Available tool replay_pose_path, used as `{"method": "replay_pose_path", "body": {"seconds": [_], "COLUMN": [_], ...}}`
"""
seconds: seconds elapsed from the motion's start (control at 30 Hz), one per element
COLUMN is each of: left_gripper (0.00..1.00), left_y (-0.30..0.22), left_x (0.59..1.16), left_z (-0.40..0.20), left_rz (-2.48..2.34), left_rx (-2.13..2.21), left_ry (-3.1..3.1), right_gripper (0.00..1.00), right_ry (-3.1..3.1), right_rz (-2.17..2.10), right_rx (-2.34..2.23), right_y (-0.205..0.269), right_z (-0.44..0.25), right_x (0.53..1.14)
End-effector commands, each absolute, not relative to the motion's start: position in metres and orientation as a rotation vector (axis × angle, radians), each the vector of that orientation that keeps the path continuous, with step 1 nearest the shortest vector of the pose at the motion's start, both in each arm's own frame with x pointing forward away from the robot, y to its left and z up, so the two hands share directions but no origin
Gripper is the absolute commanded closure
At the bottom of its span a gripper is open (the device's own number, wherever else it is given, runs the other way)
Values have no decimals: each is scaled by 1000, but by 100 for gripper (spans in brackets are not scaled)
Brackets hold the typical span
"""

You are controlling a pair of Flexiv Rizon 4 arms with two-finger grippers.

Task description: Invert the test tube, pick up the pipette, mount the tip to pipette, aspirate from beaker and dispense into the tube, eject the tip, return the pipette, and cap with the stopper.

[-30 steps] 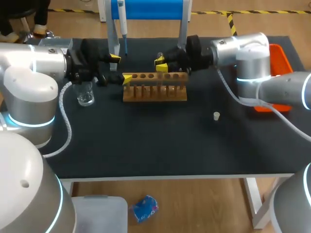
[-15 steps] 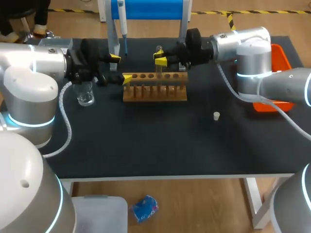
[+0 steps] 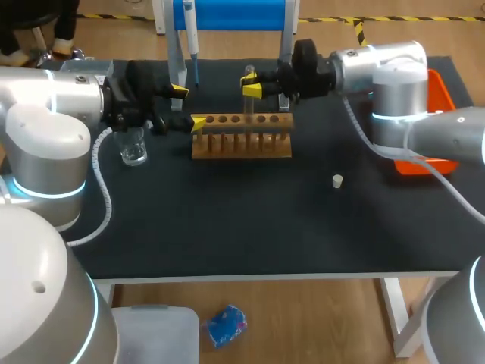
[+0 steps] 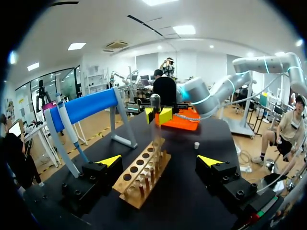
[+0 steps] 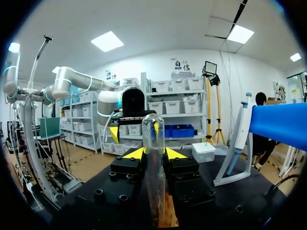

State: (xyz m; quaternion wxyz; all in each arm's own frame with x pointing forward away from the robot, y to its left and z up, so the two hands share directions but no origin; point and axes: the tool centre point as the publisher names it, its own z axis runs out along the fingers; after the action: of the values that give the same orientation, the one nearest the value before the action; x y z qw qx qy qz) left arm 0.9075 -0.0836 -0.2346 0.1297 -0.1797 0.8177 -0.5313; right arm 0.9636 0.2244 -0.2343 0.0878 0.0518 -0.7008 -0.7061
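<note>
The right gripper [image 3: 251,85] is clamping a glass test tube [image 3: 247,106] from two sides, its yellow tips pressing on the tube's upper part, close under the top. The tube is standing upright over the wooden test tube rack [image 3: 241,138], with its rounded end uppermost in both wrist views. Its lower end is reaching down toward the rack's row of holes, and whether it is sitting inside one cannot be told. The left gripper [image 3: 189,107] is hanging at the rack's left end with its fingers spread wide and holding nothing. In the left wrist view, the rack's near end is lying between those fingers, closer to one of them. Behind the rack, the pipette [image 3: 190,36] is hanging on a stand with a blue bar [image 3: 231,15]. A clear beaker [image 3: 133,145] is standing on the black table [image 3: 250,220] just beside the left arm, near the rack's left end. The small white stopper [image 3: 338,180] is lying on the table well apart from the rack, toward the right. An orange tray [image 3: 437,82] is sitting at the table's right edge, partly hidden by the right arm.
</note>
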Motion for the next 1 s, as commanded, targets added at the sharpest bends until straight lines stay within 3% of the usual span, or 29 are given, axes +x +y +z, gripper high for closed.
{"method": "replay_pose_path", "body": {"seconds": [0.03, 1.0], "left_gripper": [0, 0], "left_y": [-83, -83], "left_x": [907, 907], "left_z": [-236, -236], "left_rz": [-1549, -1549], "left_rx": [-520, -520], "left_ry": [2369, 2369], "right_gripper": [100, 100], "right_ry": [-2102, -2164], "right_rz": [-2106, -2099], "right_rx": [142, 108], "right_y": [223, 211], "right_z": [-229, -197], "right_x": [958, 955]}}
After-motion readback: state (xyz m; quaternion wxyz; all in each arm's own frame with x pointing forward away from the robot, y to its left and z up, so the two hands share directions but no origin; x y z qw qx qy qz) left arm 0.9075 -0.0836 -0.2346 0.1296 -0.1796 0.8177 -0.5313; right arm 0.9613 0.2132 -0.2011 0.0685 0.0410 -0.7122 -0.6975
